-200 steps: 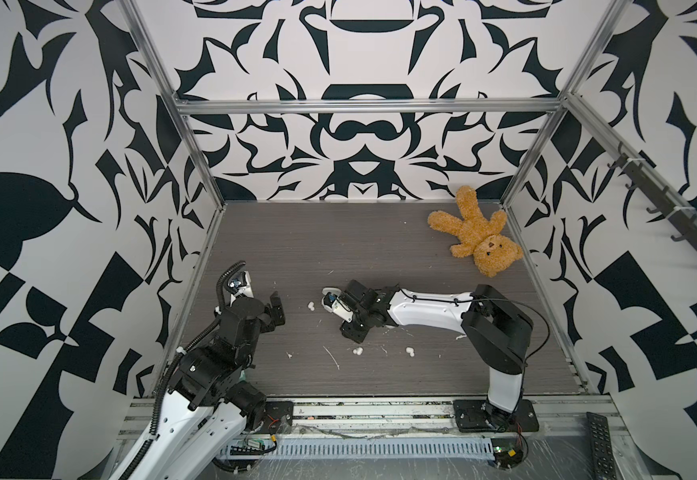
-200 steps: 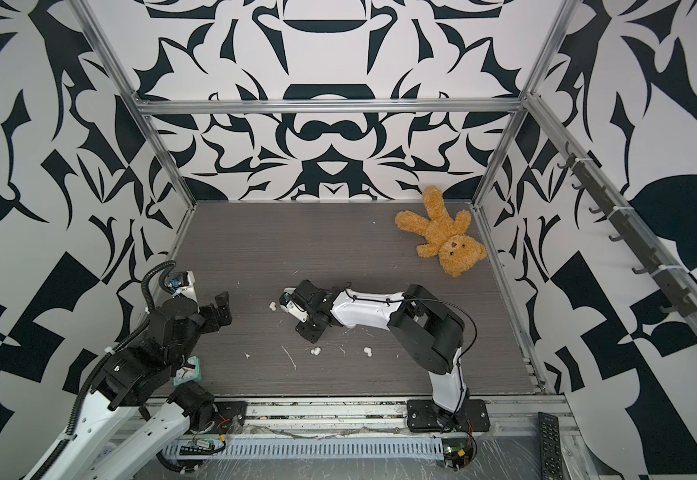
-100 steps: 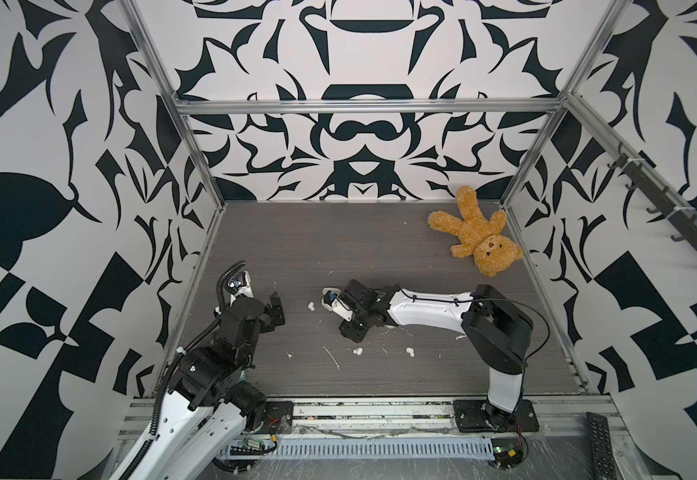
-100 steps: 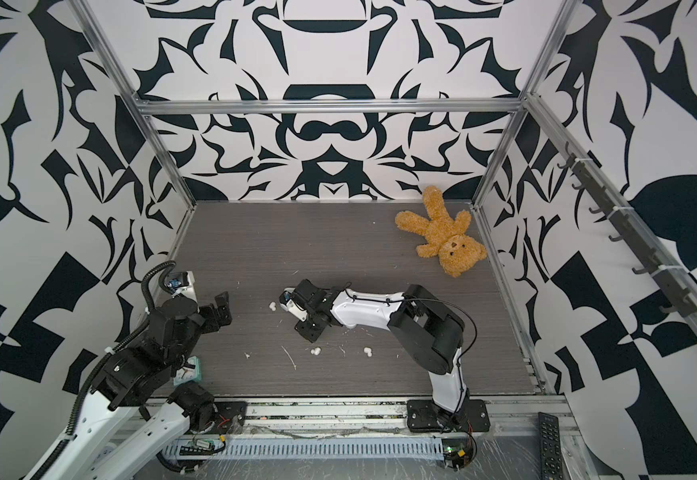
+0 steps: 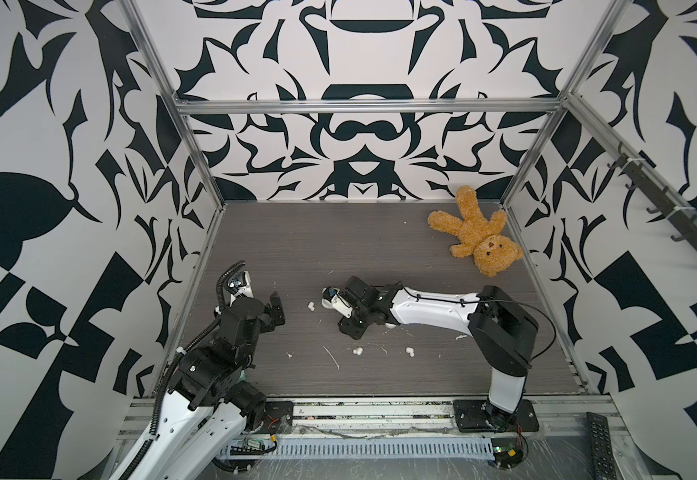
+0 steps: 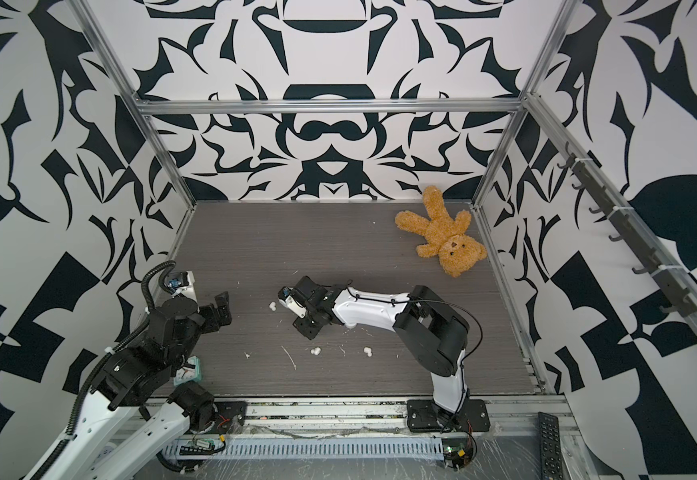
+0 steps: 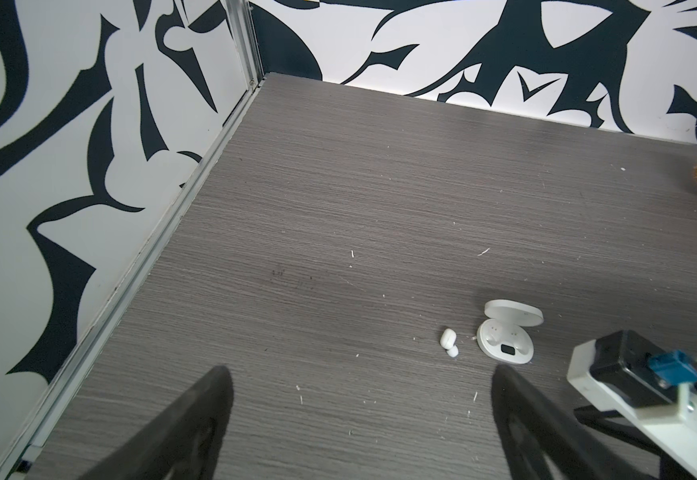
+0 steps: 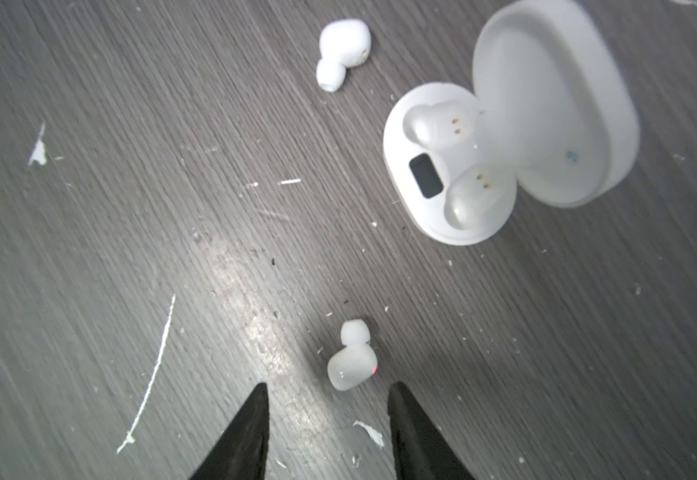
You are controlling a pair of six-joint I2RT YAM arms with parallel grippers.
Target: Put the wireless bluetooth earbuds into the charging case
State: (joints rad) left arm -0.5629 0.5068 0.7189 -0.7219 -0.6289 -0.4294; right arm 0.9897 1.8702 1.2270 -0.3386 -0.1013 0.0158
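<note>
My right gripper [image 8: 329, 388] holds its tapered black fingers [image 8: 247, 436] apart and empty, a glossy two-lobed white earbud [image 8: 351, 361] just past the tips on the grey woodgrain table [image 8: 130, 228]. The smooth oval charging case [image 8: 421, 224] lies hinged open, both moulded sockets bare; another earbud [image 5: 310, 306], I think, sits left of centre in a top view. My left gripper [image 7: 360, 370] is spread wide.

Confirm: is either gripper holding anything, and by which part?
Nothing held. The right gripper is open, tips just short of a loose earbud; the left gripper is open, empty.
</note>
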